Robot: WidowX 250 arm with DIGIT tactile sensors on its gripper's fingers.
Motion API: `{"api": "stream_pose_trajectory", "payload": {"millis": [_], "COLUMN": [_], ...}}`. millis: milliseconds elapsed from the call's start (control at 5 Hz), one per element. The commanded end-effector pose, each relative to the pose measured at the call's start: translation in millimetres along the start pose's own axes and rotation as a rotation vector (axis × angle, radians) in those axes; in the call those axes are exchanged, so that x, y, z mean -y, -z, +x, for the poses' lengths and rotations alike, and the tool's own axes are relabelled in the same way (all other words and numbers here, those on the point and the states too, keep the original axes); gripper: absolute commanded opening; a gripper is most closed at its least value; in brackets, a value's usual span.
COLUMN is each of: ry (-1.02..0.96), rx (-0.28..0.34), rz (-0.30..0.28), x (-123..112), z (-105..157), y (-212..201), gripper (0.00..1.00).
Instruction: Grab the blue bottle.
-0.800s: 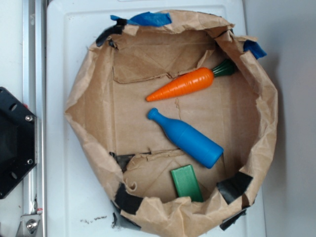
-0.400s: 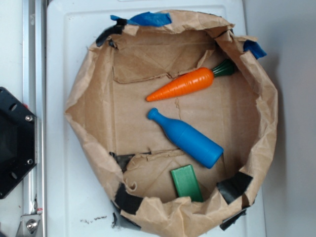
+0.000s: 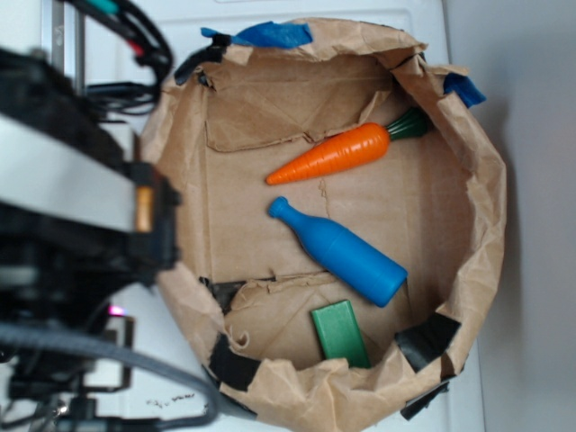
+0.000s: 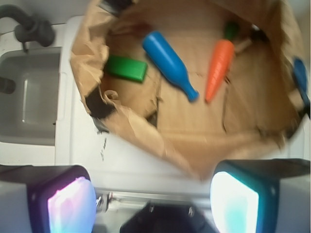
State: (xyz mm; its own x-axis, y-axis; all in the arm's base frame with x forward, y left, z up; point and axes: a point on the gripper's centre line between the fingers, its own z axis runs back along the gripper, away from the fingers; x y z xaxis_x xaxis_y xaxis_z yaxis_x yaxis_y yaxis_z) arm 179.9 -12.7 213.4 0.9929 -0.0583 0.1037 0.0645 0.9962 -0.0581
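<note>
Arm [image 3: 81,207] has swung into the left of the exterior frame, blurred, cropped by the edge, covering the paper basket's [image 3: 490,216] left rim. Gripper [image 4: 153,199] sits at the bottom of the wrist view, fingers [image 4: 235,201] wide apart, empty, outside the basket. Blue bottle [image 3: 339,253] lies centre-floor, neck pointing upper left, between carrot [image 3: 331,154] and green block [image 3: 340,333], clear of both.

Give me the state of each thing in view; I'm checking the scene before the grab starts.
Blue bottle: lying on its side in the paper bin, untouched.
Carrot: lying flat, apart from the bottle.
Green block: lying flat near the bin wall.
Paper bin: open-topped, crumpled rim.
Gripper: jaws open, empty, outside the bin.
</note>
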Motion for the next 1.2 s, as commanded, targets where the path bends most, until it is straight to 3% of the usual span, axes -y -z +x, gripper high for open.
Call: {"api": "stream_pose_trajectory", "payload": {"millis": [0, 200, 400, 600, 1000], "ry": [0.264, 0.314, 0.381, 0.383, 0.383], "rx": [0.104, 0.16, 0.164, 0.092, 0.092], "rz": [-0.1, -0.153, -0.171, -0.108, -0.108], "x": [-10.6, -16.0, -18.4, -39.3, -39.3], "z": [57.7, 83.4, 89.7, 93.0, 93.0], "y": [7.4, 8.4, 28.3, 78.2, 78.2], "gripper": [1.0, 1.0, 1.0, 1.0, 1.0]}}
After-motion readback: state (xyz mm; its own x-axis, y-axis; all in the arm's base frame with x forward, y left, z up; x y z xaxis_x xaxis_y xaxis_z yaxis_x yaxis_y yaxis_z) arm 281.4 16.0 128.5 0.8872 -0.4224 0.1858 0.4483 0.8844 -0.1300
